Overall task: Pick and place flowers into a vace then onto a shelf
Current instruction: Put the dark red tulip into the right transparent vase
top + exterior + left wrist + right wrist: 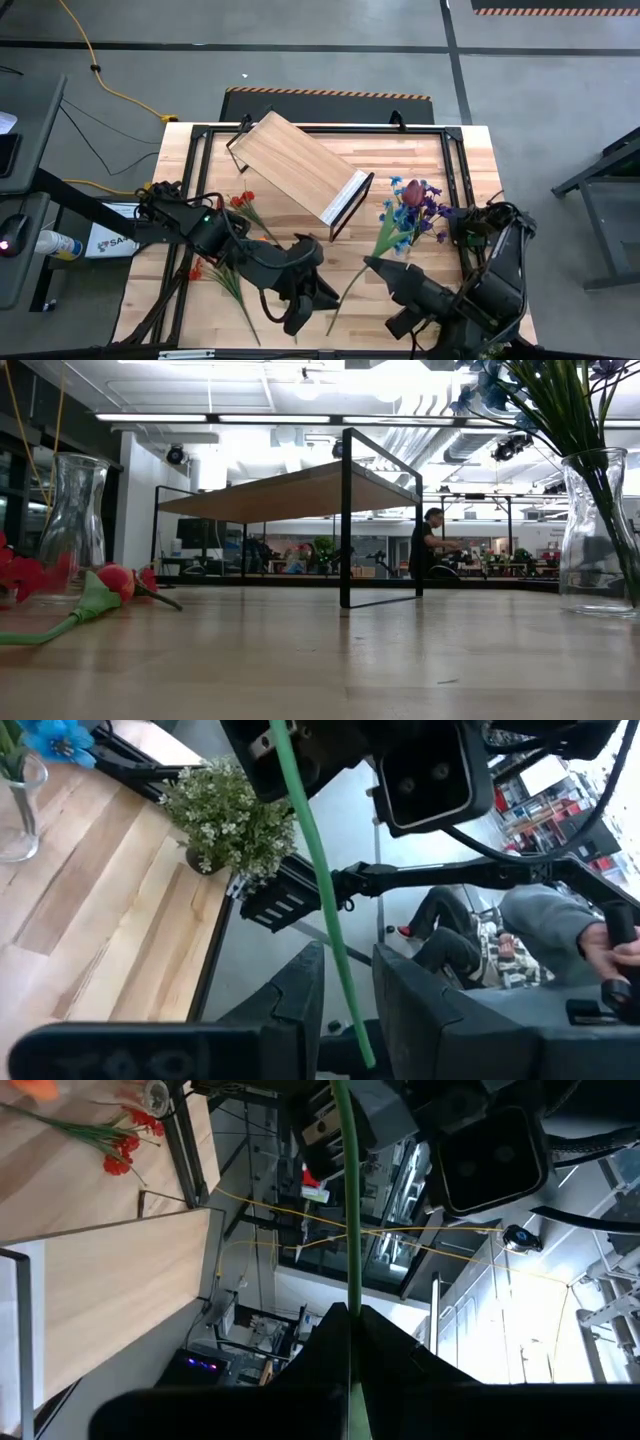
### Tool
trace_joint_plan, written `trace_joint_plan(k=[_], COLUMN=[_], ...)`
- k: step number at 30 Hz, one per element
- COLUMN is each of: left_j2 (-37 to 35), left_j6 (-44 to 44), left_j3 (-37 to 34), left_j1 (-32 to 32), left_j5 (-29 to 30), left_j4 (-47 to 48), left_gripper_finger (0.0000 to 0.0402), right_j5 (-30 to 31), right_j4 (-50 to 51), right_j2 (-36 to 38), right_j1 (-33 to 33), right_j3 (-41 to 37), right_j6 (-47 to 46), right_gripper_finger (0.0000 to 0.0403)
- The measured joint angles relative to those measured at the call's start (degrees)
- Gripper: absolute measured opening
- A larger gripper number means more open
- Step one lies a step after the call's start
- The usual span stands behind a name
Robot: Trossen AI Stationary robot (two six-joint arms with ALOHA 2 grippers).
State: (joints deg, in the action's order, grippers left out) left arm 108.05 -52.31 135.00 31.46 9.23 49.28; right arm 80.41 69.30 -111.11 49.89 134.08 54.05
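A long green-stemmed flower is up in the air over the table's near middle. Its dark pink bloom is beside the blue and purple blooms in the right glass vase. My right gripper is shut on the stem. My left gripper stands open nearer the stem's lower end, one finger on each side of it; whether it touches the stem does not show. Red sprays and another flower lie on the table. An empty vase stands at the left. The shelf stands at the far middle. My right gripper pinches the green stem between its two shut fingers, partway along its length. The stem runs crosswise to the fingers, at their tips. The flower is lifted clear of the table, slanting up toward the right vase.
A bushy green plant with tiny whitish blossoms stands at the table's edge. A black metal frame runs around the tabletop. A seated person is beyond the table's near side, and another person is far back in the room.
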Motion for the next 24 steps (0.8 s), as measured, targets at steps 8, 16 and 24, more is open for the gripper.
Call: trace_joint_plan(k=[8,16,24], left_j2=[0.0,0.0,0.0], left_j6=[-0.2,-0.2,-0.1], left_j3=[0.0,0.0,0.0], left_j1=[-0.9,-2.5,-2.6], left_j5=[0.8,0.0,0.2], left_j4=[0.2,0.2,0.2], left_gripper_finger=[0.0124,0.0124,0.0124], right_j5=[0.0,-0.2,-1.3], right_j4=[-4.6,-4.5,-4.5], right_j2=[0.0,0.0,-0.2], right_j1=[0.0,-0.4,-1.4], right_j3=[0.0,0.0,0.0], right_j6=[5.0,3.5,3.2], right_gripper_finger=[0.0000,0.0000,0.0000])
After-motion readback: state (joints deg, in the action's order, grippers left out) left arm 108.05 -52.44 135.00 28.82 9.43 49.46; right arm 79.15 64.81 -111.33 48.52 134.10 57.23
